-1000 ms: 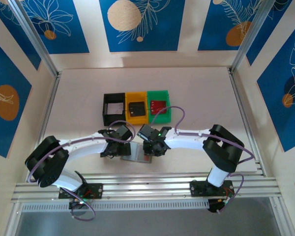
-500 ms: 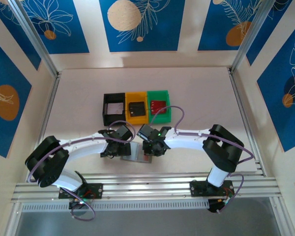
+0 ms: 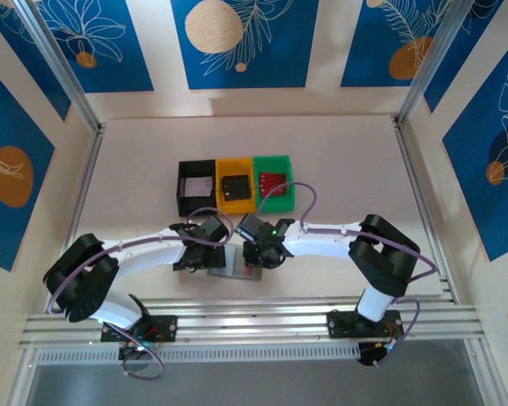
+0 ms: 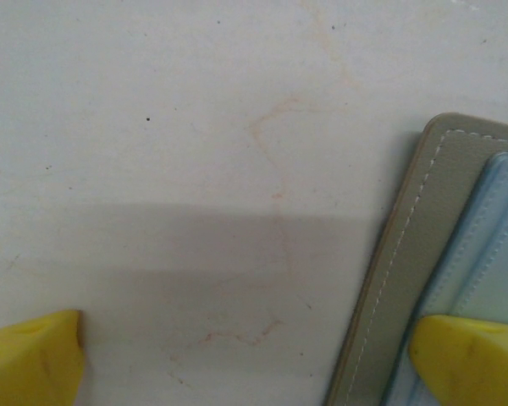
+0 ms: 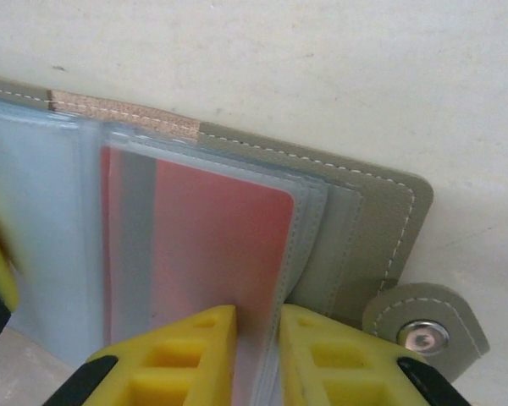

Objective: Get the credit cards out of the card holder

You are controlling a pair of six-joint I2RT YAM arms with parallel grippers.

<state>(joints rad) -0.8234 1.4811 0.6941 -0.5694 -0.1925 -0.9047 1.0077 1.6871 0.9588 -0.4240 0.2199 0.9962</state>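
Card holder (image 3: 234, 266) open on the tabletop (image 3: 347, 161), right hand (image 5: 256, 326) closing on a sleeve (image 5: 305, 228)

It lies flat near the front edge of the tabletop, between the two hands. The right hand is closing on the edge of a clear sleeve, and a red card (image 5: 212, 245) sits inside this sleeve. The left hand (image 4: 245, 347) is wide open: one finger (image 4: 470, 359) is over the holder's corner, the other over bare tabletop.

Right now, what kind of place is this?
Probably a robot test cell, not a home or shop: a table walled by blue printed panels, two arms bolted to an aluminium rail, and three bins.
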